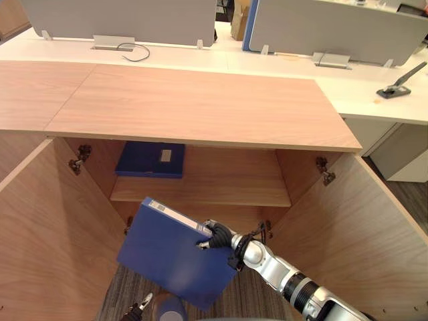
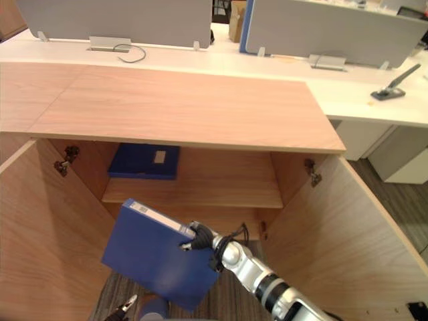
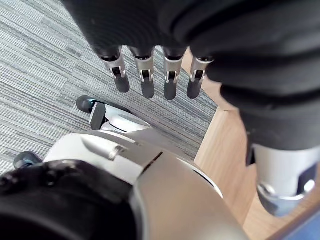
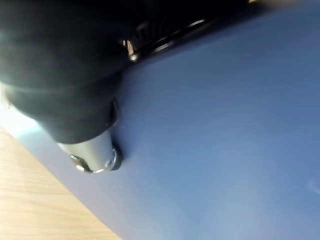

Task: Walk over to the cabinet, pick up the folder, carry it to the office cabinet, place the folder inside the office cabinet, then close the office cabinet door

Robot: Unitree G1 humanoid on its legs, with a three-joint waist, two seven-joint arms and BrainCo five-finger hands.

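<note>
First, in the left eye view, the office cabinet (image 1: 200,107) stands open, with its left door (image 1: 40,227) and right door (image 1: 341,227) swung out toward the robot. The right hand (image 1: 215,235) is clenched on the upper right edge of the blue folder (image 1: 170,257). The folder hangs tilted in the air before the opening, nearer and lower than the shelf (image 1: 221,184). A second folder (image 1: 150,159) lies flat at the far left of that shelf. The left hand (image 1: 139,307) sits low at the near edge, touching nothing.

The right eye view shows the same layout, with the held folder (image 2: 150,257) apart from both doors.

In the left wrist view, the left hand's fingers hang straight and released over the grey carpet (image 3: 40,60).

In the right wrist view, the blue cover lies right against the right hand (image 4: 55,75), whose thumb presses on it.

The grasp sits on one edge only, so the folder could swivel or slip. Its leading corner could catch the shelf front on the way in. If it were left protruding, it would likely block a door from closing.
</note>
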